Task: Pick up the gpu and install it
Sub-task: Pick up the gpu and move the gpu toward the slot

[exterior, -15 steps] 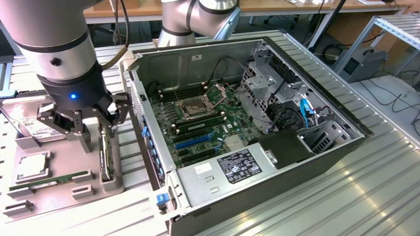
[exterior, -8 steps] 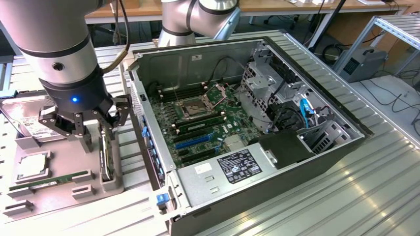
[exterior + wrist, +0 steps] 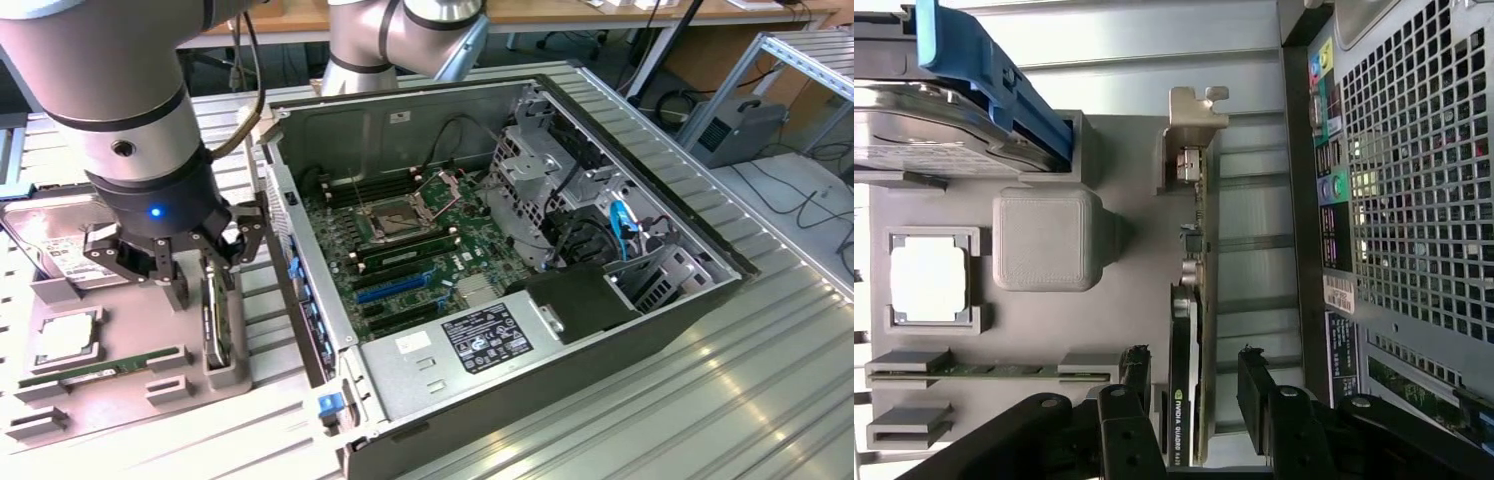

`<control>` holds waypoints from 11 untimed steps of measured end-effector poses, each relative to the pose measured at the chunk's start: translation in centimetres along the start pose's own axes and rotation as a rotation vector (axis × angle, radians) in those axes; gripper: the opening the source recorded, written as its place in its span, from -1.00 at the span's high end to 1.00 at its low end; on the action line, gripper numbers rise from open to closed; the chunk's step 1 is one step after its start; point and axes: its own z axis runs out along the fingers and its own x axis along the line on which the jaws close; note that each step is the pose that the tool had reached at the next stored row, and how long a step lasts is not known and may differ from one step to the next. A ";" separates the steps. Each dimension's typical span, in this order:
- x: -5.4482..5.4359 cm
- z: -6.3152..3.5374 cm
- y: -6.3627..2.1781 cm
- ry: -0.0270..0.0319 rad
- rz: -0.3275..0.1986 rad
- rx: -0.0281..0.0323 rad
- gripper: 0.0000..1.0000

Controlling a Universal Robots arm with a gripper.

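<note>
The thin flat black gpu with its silvery metal end bracket (image 3: 1196,300) stands on edge in a grey moulded tray (image 3: 134,400). This is at about eight o'clock in the exterior view, on the ribbed metal counter (image 3: 641,400). The arm's jaws are spread wide and straddle the card, with one black finger (image 3: 1254,380) on each side and a gap showing between them and it.

In the tray, toward nine o'clock from the card, lie a narrow green memory stick (image 3: 107,365), a square silver processor (image 3: 67,335) and a boxy silver hard drive (image 3: 54,255). At three o'clock from the card stands an open dark computer case (image 3: 400,115), its green motherboard (image 3: 427,250) exposed.
</note>
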 end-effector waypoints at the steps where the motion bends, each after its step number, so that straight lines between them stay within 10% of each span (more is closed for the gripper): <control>1: 0.0 0.09 0.00 0.0000 0.000 0.0000 0.04; 11: 0.1 1.15 0.42 -0.0003 0.010 0.0003 0.04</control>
